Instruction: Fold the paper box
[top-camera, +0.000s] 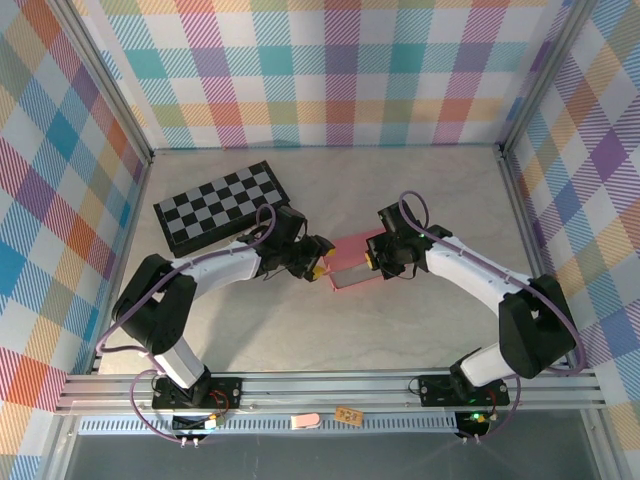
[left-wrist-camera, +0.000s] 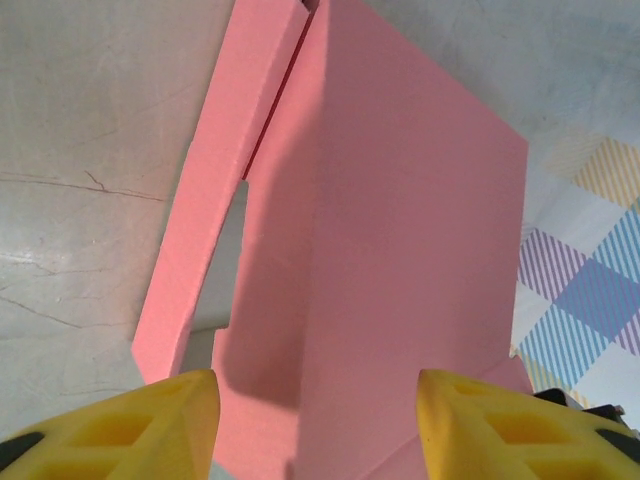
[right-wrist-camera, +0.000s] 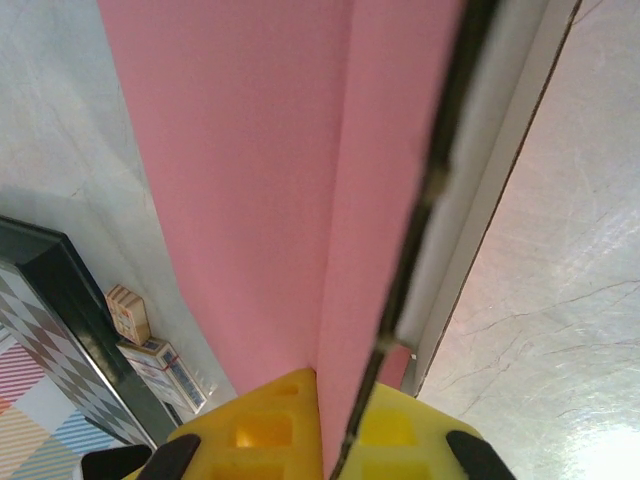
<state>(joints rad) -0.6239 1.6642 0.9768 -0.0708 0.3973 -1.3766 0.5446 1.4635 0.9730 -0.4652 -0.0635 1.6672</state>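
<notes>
left arm pose: base at the near rail, elbow folded out to my left, forearm running low over the grey table toward its middle.
right arm pose: much the mirror of it. Elbow out to my right, forearm angled inward, wrist meeting the other mid-table.
right gripper: clamped on a raised pink panel. The card's edge runs straight up from between my yellow fingers.
left gripper: yellow fingers stand apart with pink card across the gap. I cannot tell whether they press on it or merely straddle it.
pink die-cut thin-cardboard paper box: mid-table, between my two grippers, partly stood up. One long wall is raised and the pale grey-white reverse shows inside.
handling (my judgement): light, thin, springy at the creases. Flaps will likely try to open again. It kinks if pinched hard, and the smooth face may slide on the table.
where to hold (my judgement): on flat panel close to a crease, not on a free flap tip. One gripper anchors a wall while the other turns the next panel.
black-and-white checkered board: black-framed, beyond my left wrist, apart from the box.
plaid walls: far side.
</notes>
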